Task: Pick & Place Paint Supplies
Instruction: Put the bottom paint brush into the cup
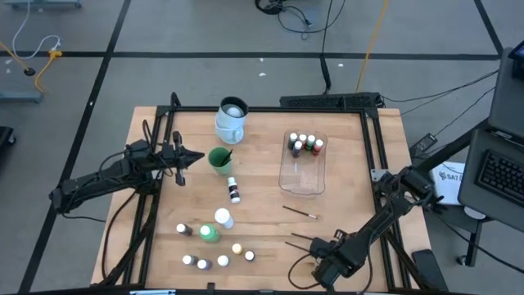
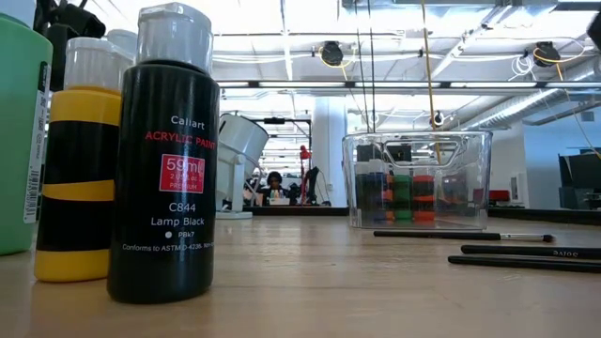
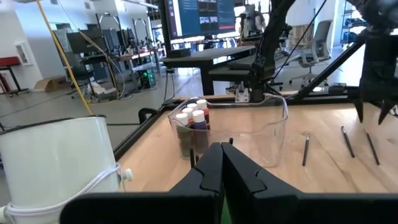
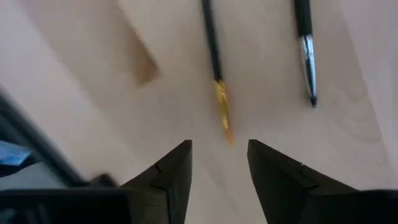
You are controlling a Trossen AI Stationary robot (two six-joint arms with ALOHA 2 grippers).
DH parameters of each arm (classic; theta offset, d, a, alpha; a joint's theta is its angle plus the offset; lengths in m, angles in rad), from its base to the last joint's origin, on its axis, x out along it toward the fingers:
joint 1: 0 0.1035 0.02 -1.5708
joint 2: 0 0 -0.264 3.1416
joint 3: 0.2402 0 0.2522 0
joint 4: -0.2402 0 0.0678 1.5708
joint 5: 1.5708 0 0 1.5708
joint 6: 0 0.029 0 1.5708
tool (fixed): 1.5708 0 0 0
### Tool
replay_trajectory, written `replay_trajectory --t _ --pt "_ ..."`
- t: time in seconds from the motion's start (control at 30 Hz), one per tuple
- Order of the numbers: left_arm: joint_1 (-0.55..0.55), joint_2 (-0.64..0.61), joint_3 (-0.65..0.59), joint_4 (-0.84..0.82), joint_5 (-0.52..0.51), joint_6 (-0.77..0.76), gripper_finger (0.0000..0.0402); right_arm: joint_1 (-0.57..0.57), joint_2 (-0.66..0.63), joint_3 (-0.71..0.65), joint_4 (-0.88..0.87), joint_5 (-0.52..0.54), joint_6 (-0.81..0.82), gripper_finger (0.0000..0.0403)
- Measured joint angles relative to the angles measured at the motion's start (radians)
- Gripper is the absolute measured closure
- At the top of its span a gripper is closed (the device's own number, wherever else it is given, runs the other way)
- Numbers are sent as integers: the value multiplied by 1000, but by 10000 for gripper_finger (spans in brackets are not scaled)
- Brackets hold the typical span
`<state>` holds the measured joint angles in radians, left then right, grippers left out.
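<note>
The left claw is seen pinched shut and empty above the green cup, just beside the white mug. At the counter's near right edge, the right claw is held part open and empty over two brushes. A brush pick appears to be in hand: lowering and closing across the handle would be called for. The handles lie almost parallel, bristle ends pointed toward the claw.
</note>
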<state>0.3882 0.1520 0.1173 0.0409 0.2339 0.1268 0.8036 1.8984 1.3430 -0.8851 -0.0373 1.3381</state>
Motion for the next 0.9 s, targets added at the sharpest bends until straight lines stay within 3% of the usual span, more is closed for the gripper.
replay_trajectory --t 0.13,0.33,0.9 --pt "0 0 0 15 0 1 396 -1 21 -2 -31 -44 31 256" --pt "0 0 0 14 0 1 396 -4 38 -1 -39 -16 27 257" --pt "0 0 0 -1 -1 -1 396 -7 75 2 -10 65 -187 258"
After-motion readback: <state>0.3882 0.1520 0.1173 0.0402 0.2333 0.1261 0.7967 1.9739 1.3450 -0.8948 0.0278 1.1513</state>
